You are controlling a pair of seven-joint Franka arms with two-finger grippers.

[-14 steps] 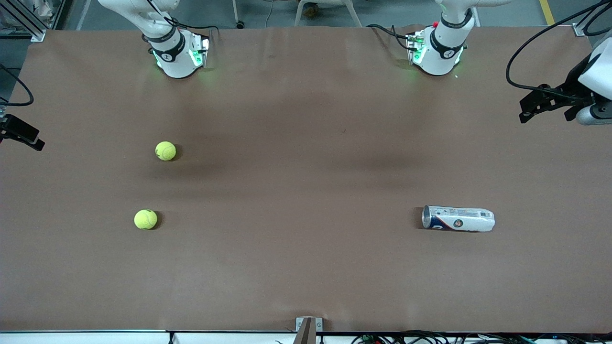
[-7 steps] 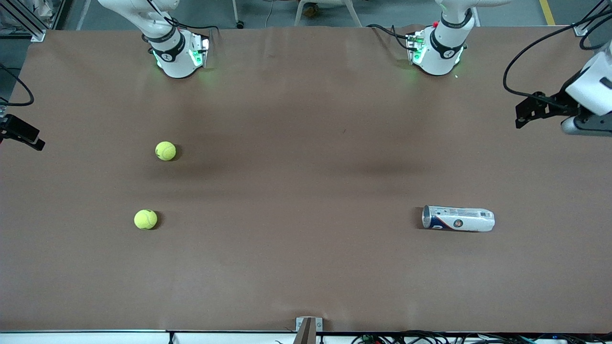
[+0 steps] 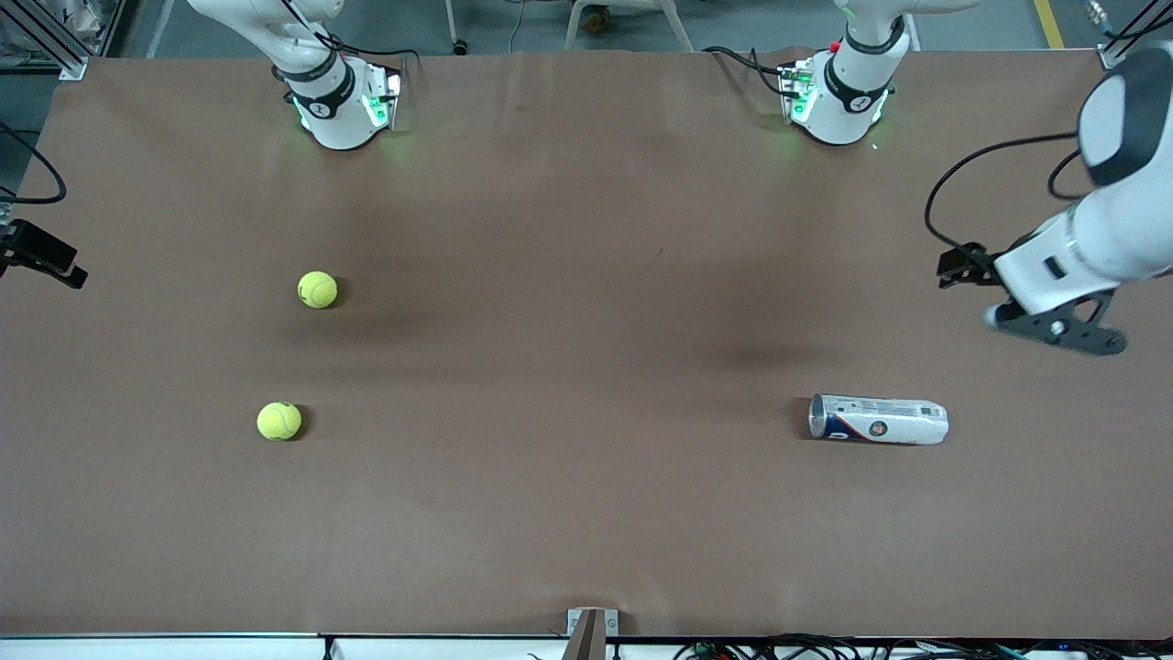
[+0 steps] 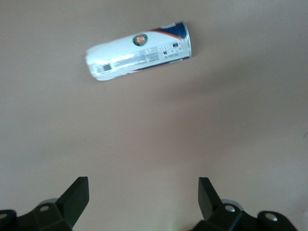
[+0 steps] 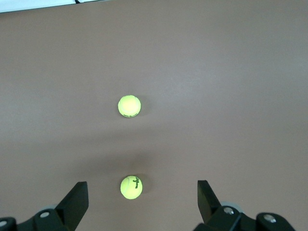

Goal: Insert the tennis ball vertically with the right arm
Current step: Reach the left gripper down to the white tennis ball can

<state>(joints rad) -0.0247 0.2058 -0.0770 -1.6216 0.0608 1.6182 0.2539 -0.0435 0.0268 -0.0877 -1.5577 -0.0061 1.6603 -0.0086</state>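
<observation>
Two yellow-green tennis balls lie on the brown table [image 3: 568, 385] toward the right arm's end: one [image 3: 317, 290] nearer the robots, one [image 3: 279, 421] nearer the front camera. In the right wrist view both balls [image 5: 131, 186] [image 5: 129, 105] show far below my open right gripper [image 5: 142, 185], which holds nothing. Only a black part of that gripper [image 3: 41, 258] shows at the front view's edge. A white and blue can [image 3: 878, 420] lies on its side toward the left arm's end, its mouth facing the balls. My left gripper [image 3: 1054, 332] hangs open and empty over bare table beside the can [image 4: 139, 50].
The two arm bases [image 3: 341, 105] [image 3: 838, 96] stand along the table's robot side. A small metal bracket [image 3: 591, 628] sits at the table's front edge. Cables run along that edge.
The left arm has swung down and inward over the table, bringing its gripper closer to the can. The right arm, the balls and the can have not moved.
</observation>
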